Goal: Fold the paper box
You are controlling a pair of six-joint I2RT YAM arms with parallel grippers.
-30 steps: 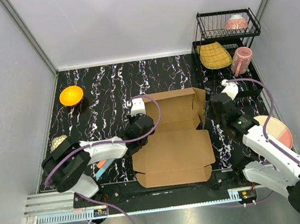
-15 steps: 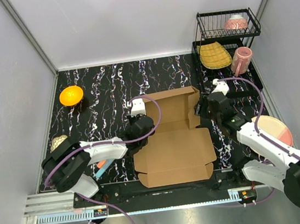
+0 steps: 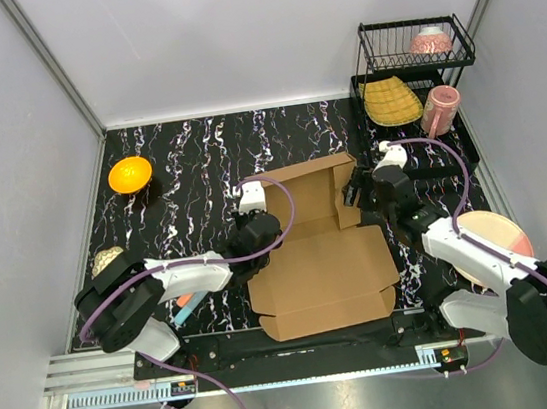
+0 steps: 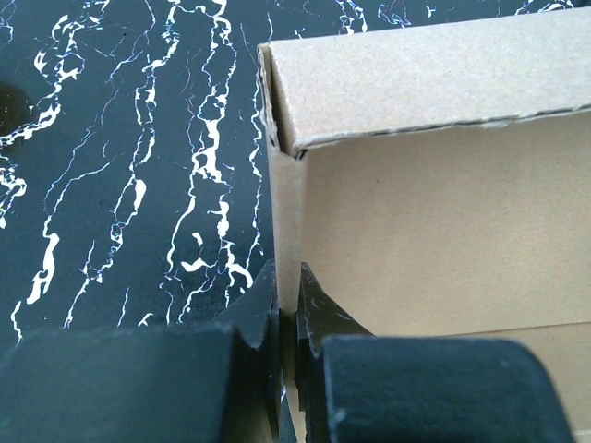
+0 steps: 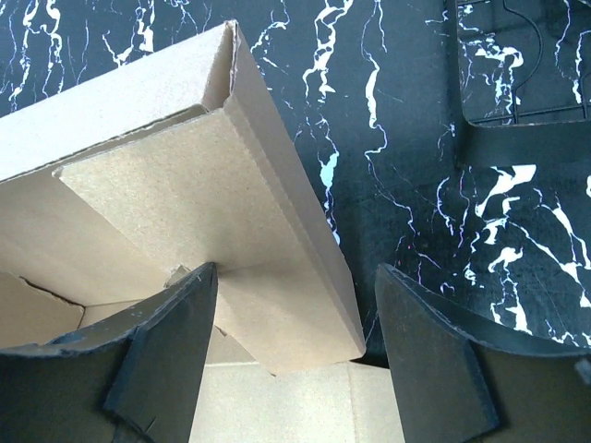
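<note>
While my left gripper (image 4: 286, 295) clamps the left wall (image 4: 284, 212) of the box (image 3: 319, 208) on the table (image 3: 186, 155) and my right gripper (image 5: 295, 277) straddles its right flap (image 5: 259, 231), fingers apart, back and sides stand raised, front lid (image 3: 319, 279) flat.

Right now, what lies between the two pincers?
The box, by its raised back section: the left pincer is shut on its left wall, and the right pincer stands open around its right flap. The top view shows this.

paper box (image 4: 434, 212) wholly in frame, pink plate (image 3: 506, 227) half hidden
</note>
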